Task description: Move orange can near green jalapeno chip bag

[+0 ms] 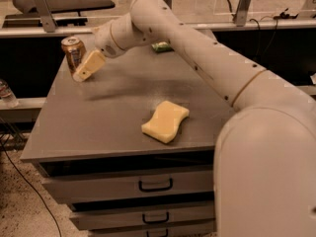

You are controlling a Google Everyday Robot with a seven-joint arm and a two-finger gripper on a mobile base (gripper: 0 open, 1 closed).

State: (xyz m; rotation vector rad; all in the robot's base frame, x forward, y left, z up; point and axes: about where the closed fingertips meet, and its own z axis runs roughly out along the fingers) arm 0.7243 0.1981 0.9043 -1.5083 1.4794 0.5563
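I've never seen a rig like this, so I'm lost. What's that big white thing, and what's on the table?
That is a robot arm, seen by one camera looking down on a grey table with drawers below. Its hand is at the far left corner, right beside an upright orange can; I cannot tell whether it grips it. A pale yellow sponge lies near the front. A green chip bag lies at the far edge, mostly hidden behind the arm. The can is to go near that bag.
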